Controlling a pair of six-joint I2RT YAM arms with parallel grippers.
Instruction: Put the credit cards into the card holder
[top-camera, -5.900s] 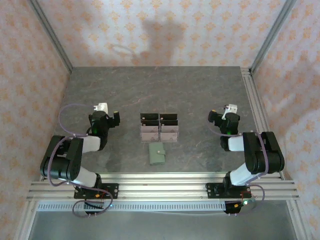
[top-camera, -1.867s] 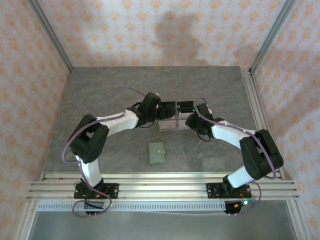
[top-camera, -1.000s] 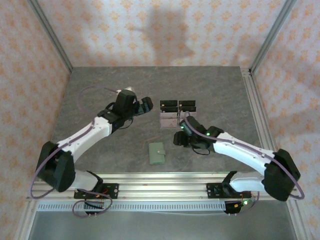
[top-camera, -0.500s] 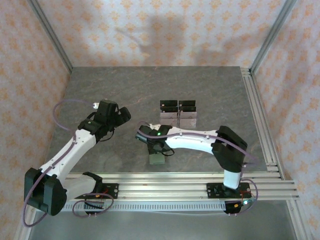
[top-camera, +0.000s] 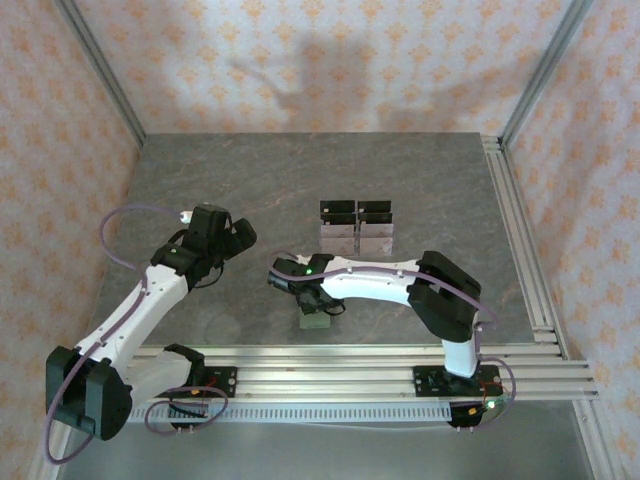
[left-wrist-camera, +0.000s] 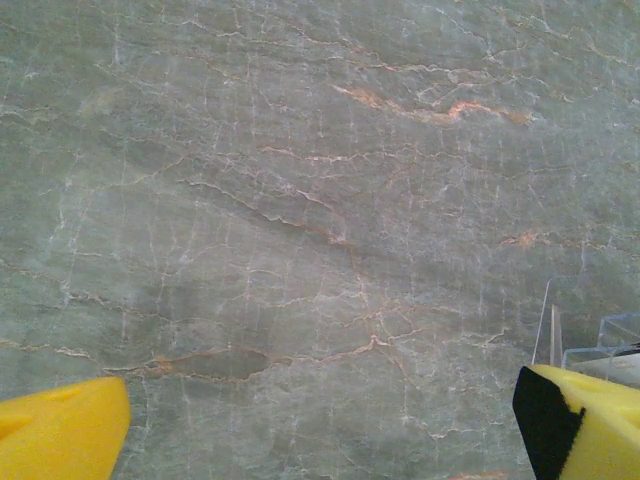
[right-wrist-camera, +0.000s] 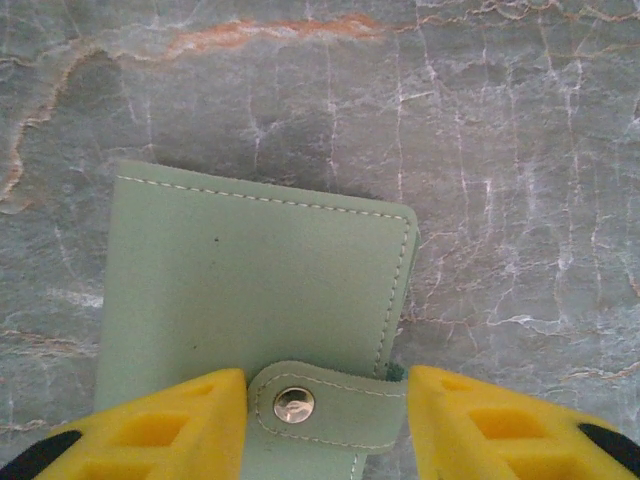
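Your table (top-camera: 420, 180) is grey, stone-veined slab, with patterned walls on three sides.

Your left arm (top-camera: 140, 300) reaches out over the left half. The left gripper (top-camera: 240, 235) hangs above bare table, well apart from the wallet. In the left wrist view, the left gripper (left-wrist-camera: 320, 445) has its yellow fingers (left-wrist-camera: 60, 440) spread wide at the two bottom corners, with nothing between them but stone.

Your right arm (top-camera: 380, 283) stretches leftward across the near-middle. The right gripper (top-camera: 312, 305) is down on the card holder (top-camera: 314, 318), covering most of it from above.

The clear acrylic stand (top-camera: 357, 238) sits mid-table, beyond the right arm. A corner of the stand (left-wrist-camera: 590, 320) also shows at the right edge of the left wrist view.

In the right wrist view, the card holder (right-wrist-camera: 250, 270) lies flat on the table, closed, sage green with pale stitching, slightly skewed.

The credit cards (top-camera: 338, 211) are standing in the stand: the black ones in the back row, the pale ones (top-camera: 340, 235) in the front row. None are at the wallet.

The snap tab (right-wrist-camera: 320, 405) is folded over the wallet's right edge and lies between your right gripper's (right-wrist-camera: 325, 420) fingers. One finger (right-wrist-camera: 170, 425) is at each side, right at the tab's edges and partly apart. I can't tell if they actually pinch it.

The metal snap (right-wrist-camera: 293, 404) is on the tab and looks fastened.
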